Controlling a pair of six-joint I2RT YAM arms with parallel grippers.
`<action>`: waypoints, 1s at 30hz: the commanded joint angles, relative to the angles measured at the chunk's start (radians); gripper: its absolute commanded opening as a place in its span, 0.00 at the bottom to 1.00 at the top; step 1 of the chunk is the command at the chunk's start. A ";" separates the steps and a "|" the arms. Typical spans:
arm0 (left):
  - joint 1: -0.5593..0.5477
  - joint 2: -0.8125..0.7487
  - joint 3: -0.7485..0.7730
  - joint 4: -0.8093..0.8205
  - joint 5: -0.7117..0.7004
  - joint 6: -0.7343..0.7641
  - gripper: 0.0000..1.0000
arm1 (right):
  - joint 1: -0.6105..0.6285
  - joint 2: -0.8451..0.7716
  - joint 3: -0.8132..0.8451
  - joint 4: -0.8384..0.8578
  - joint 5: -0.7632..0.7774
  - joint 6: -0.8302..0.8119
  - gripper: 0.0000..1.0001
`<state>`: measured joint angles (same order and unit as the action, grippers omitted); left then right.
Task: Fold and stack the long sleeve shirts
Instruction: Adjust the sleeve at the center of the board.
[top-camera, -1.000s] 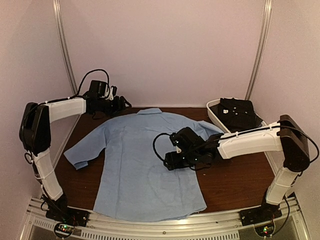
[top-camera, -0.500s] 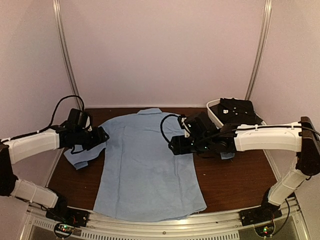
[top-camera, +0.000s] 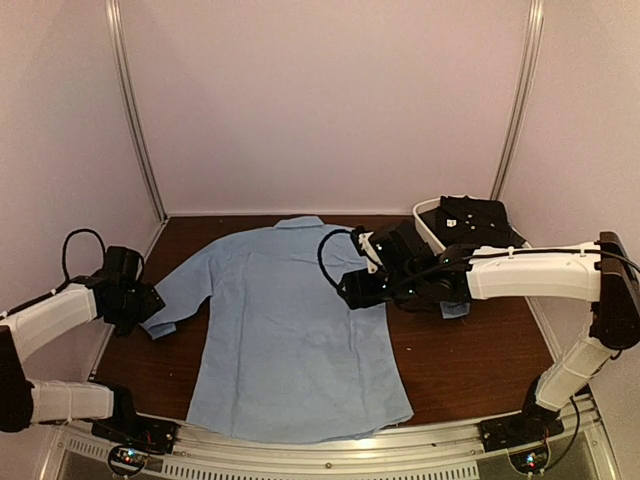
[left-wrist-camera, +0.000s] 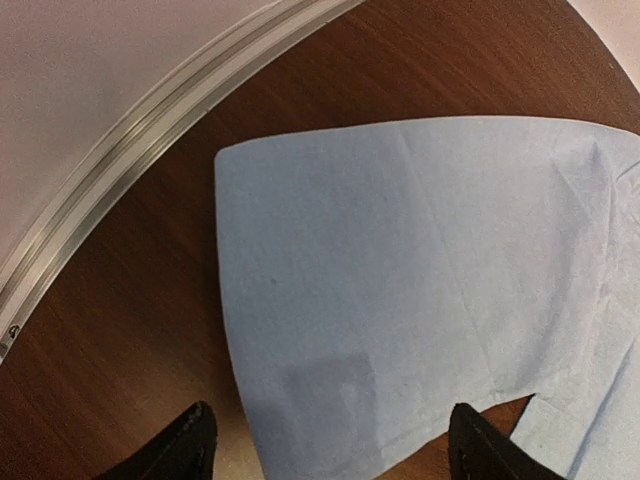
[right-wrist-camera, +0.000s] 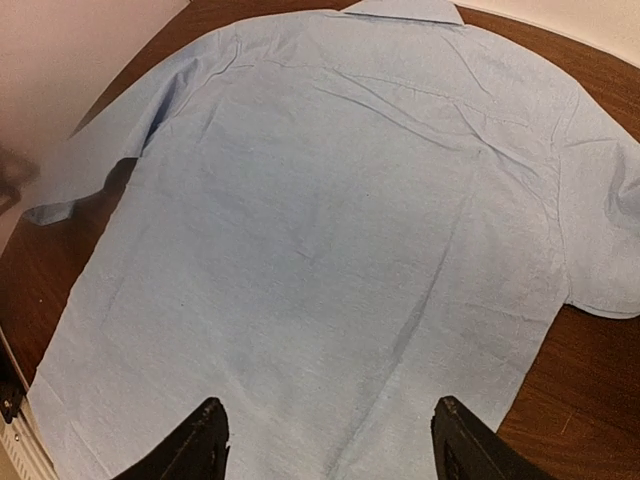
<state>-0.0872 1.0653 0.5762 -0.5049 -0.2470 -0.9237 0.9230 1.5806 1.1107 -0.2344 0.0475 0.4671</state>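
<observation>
- Left claw (left-wrist-camera: 332, 432): jaws apart, empty; it has swung from the collar out over the left sleeve (left-wrist-camera: 380, 260) of the light blue shirt (top-camera: 290, 320).
- Right claw (right-wrist-camera: 330, 425): jaws apart, empty; it has shifted from the shirt's middle toward its right shoulder.
- Shirt lies flat, back up, on the counter (top-camera: 460, 365), unfolded; sleeve folds judged next.

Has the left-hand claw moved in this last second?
Yes. The left gripper has swung from near the corner post at the back toward the near left side, ending at the blue shirt's sleeve end.
</observation>
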 joint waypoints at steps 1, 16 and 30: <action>0.074 0.050 -0.032 0.079 0.036 -0.025 0.82 | -0.008 0.020 0.027 0.015 -0.027 -0.048 0.71; 0.152 0.141 -0.049 0.263 0.044 0.032 0.71 | -0.012 0.027 0.017 0.054 0.001 -0.025 0.70; 0.151 0.096 -0.021 0.283 0.077 0.085 0.00 | -0.013 0.044 0.043 0.064 0.001 -0.010 0.68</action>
<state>0.0566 1.2121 0.5179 -0.2638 -0.1864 -0.8909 0.9176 1.6161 1.1198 -0.1902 0.0261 0.4492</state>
